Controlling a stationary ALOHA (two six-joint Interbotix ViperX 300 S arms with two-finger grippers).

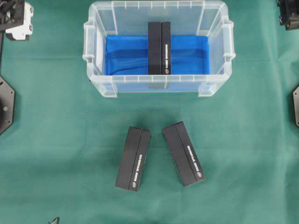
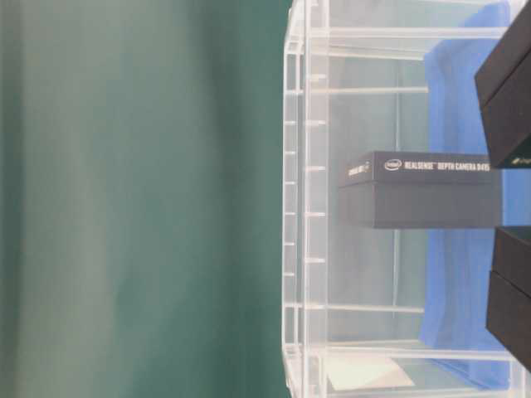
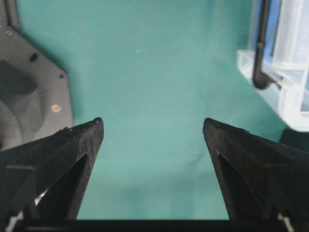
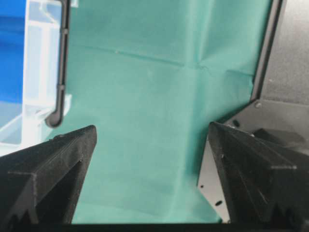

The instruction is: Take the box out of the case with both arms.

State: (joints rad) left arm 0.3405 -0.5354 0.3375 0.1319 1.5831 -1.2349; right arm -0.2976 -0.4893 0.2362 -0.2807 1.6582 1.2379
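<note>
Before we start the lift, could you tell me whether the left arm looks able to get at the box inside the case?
Probably yes: the case is open-topped, the box stands uncovered, and the left pincer is open over bare cloth.

The case sits on the bench at the far middle of the overhead view, and one box lies inside it, near the centre of its floor, running from the far wall toward the near wall. Two more boxes lie on the bench in front of the case, well clear of it: the left box and the right box just beside each other, their far ends close and their near ends spread apart. The left gripper sits at the far left corner and the right gripper at the far right corner, each well apart from the case.
</note>
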